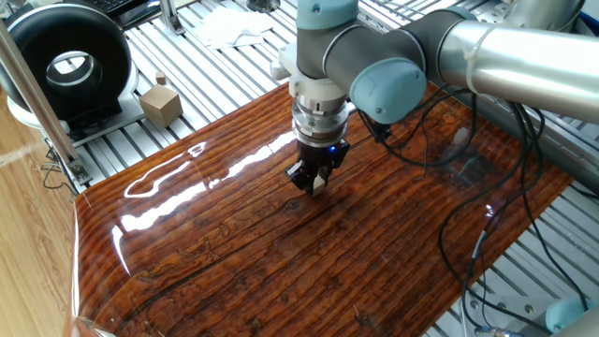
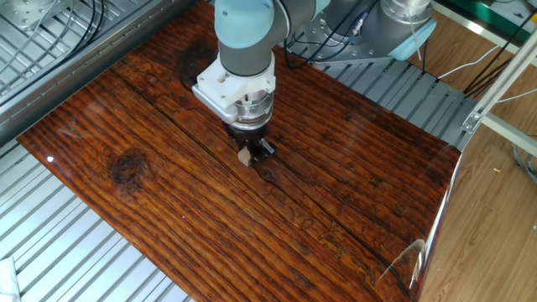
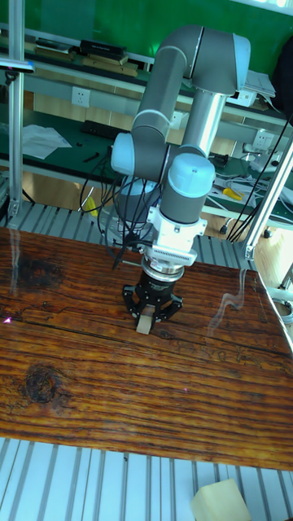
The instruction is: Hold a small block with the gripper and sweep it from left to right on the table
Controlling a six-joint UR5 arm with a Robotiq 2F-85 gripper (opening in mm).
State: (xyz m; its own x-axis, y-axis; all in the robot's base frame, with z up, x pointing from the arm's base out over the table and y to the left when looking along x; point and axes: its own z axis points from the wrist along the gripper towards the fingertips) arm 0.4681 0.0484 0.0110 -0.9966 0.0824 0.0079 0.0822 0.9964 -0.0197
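1. The gripper [image 3: 150, 316] points straight down over the middle of the table [image 2: 352, 180], well away from all four edges. Its jaws are clamped on the small block [image 3: 144, 325].
2. The block's bottom face seems to touch the board or to sit just above it; I cannot tell which.
3. To sweep well, I would keep the height constant, the wrist vertical and the grip firm, so the block does not tilt or slip.
4. The larger cube [image 1: 161, 103] on the aluminium frame is not involved.

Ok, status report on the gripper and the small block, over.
Gripper shut on small block. Block down at the table, mid-board. Nothing in its path.
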